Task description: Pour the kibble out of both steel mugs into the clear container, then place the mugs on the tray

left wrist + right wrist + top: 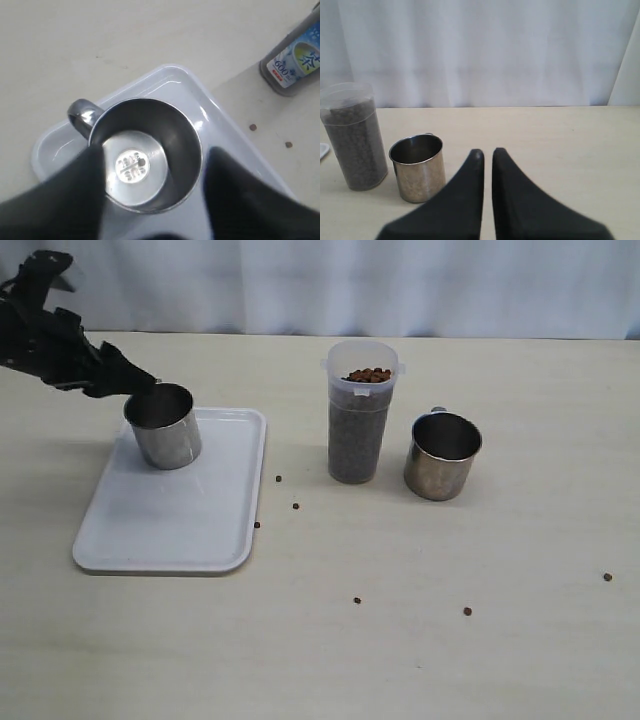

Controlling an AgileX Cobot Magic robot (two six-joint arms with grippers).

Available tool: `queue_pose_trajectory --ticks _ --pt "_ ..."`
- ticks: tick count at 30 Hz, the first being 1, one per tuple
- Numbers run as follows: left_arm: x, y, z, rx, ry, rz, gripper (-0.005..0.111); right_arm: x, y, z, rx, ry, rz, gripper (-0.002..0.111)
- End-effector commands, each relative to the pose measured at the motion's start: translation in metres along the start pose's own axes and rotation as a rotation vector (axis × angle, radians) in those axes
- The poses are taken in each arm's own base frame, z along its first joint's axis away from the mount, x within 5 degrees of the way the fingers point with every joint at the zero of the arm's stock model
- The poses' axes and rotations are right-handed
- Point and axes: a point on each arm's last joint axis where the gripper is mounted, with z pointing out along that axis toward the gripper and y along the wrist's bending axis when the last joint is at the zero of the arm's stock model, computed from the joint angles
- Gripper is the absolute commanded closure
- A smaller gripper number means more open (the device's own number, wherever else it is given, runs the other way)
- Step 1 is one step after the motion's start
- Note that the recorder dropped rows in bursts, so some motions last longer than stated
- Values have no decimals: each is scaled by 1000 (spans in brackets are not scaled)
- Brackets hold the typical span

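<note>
1. Exterior view: the first steel mug [165, 440] stands empty on the tray [180, 535]. The left gripper [140, 387] is near its rim, jaws partly open and clear of the wall. A sliver of tray shows beside one finger, so it does not look clamped.
2. The second steel mug [442, 455] stands upright on the table [500, 640], mouth up, just right of the clear container [357, 440], which is full of kibble [369, 374].
3. The right gripper [484, 152] is closed to a thin slit and holds nothing.
4. The second steel mug is nearer the right arm. The clear container stands between it and the tray, so the carry probably has to pass around it.
</note>
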Motion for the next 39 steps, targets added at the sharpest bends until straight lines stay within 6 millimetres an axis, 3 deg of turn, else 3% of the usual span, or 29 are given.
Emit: queue_pose_trajectory --ticks 1,4,9,14,21,29,35,39 --pt "-7 -15 -31 -60 20 -33 107 0 0 0 -3 -9 -2 104" --pt "-5 -25 -50 -165 -37 -58 107 0 0 0 -3 -9 -2 104" --pt "23 -44 -83 -446 -162 -114 107 0 0 0 -3 -9 -2 104" --pt "70 -84 -127 -694 -293 -139 107 0 0 0 -3 -9 -2 104" --pt "133 -139 -158 -787 -456 -127 107 0 0 0 -3 -9 -2 104" --pt "186 -183 -172 -827 -740 -67 107 0 0 0 -3 -9 -2 104" --pt "201 -206 -173 -759 -878 53 107 0 0 0 -3 -9 -2 104" --pt "202 -207 -170 -732 -860 56 107 0 0 0 -3 -9 -2 104"
